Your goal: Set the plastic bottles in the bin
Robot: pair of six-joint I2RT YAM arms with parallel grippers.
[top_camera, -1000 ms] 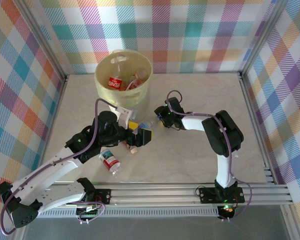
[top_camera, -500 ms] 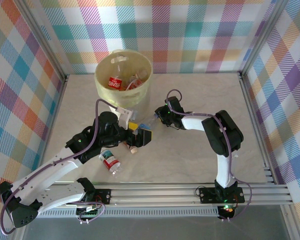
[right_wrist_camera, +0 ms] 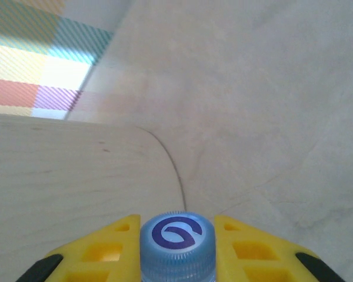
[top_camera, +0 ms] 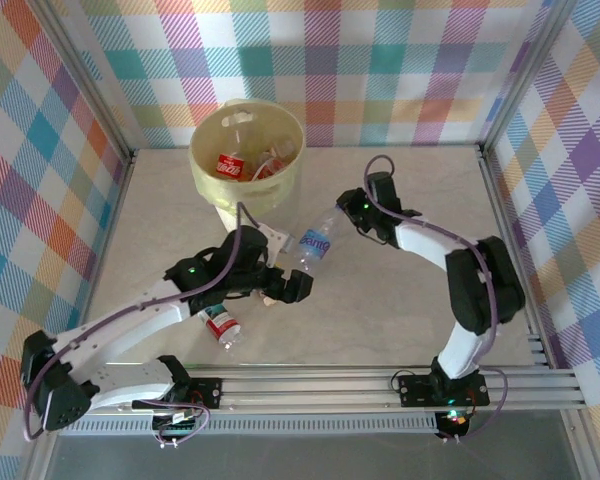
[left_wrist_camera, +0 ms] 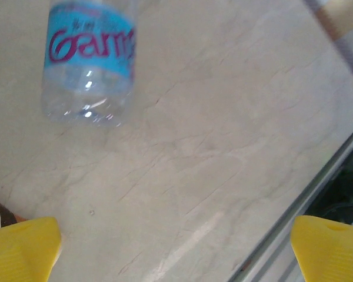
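Right fingers point(right_wrist_camera: 115, 249) are clamping the ribbed blue cap point(right_wrist_camera: 177, 235) of a clear plastic bottle point(top_camera: 317, 243), with blocky yellow pads hugging it on both sides. That bottle is wearing a bright blue label with pinkish lettering, and its see-through body is looking smooth and round. In the top view it's pointing away from the grip toward 7 o'clock, sitting at roughly 5 o'clock from the bin point(top_camera: 280, 195). Left fingers point(left_wrist_camera: 20, 247) are gaping wide and gripping nothing, their yellow tips poking in at both bottom corners of the wrist view. The bin, a round translucent pale-yellow tub, is standing at 11 o'clock on the marbled beige worktop point(top_camera: 400, 300). It's holding several bottles, including a red-labelled bottle point(top_camera: 229, 163). Another small bottle point(top_camera: 220, 325) is lying on the worktop at 7 o'clock, right by the left arm.
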